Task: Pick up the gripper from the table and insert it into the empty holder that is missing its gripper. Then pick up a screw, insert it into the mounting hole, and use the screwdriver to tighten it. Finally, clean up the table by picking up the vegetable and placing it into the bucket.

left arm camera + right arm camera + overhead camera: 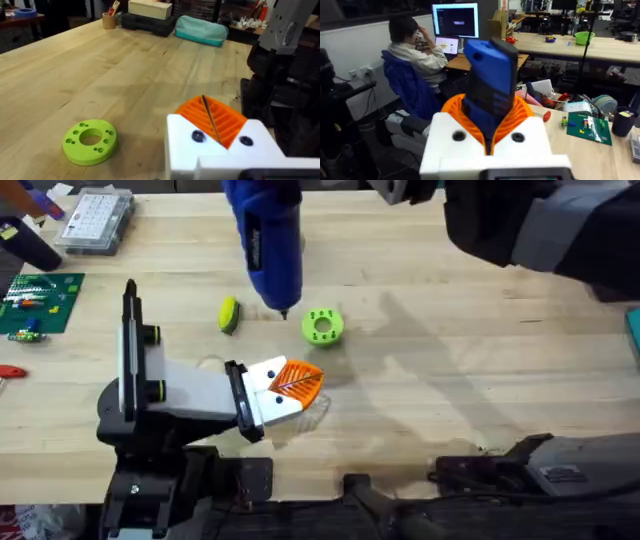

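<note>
One end effector (487, 137) probably around screwdriver (490, 85)

Obstacles ahead of you: holder (185, 395), lime ring disc (322, 326), vegetable (229, 314), screwdriver (266, 242) overhead. Bare tabletop (480, 370) right of them.

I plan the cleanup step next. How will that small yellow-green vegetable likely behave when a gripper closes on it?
The vegetable looks small, rounded and oval, so it may roll or squirt sideways if pinched off-centre. Its smooth look suggests light, stiff plastic, probably somewhat slippery. It lies alone on the table, so nothing would stop a roll.
</note>
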You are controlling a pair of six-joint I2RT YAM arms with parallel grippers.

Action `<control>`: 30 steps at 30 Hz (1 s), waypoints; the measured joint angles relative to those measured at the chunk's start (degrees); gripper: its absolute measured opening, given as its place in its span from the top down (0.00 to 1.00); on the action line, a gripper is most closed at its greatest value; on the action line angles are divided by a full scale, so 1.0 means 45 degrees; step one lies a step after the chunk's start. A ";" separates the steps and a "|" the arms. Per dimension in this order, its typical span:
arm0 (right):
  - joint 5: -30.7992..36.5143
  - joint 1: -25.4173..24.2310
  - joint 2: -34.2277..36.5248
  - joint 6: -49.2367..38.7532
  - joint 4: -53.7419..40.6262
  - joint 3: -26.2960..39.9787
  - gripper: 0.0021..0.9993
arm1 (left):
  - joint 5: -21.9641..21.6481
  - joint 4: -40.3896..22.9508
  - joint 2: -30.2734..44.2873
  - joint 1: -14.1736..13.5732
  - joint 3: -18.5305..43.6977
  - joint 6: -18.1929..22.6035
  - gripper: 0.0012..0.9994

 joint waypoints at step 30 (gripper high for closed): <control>0.0003 0.1116 0.0000 -0.0724 0.0421 -0.1108 0.98 | 0.0000 0.0000 0.0000 0.0000 0.0000 0.0005 1.00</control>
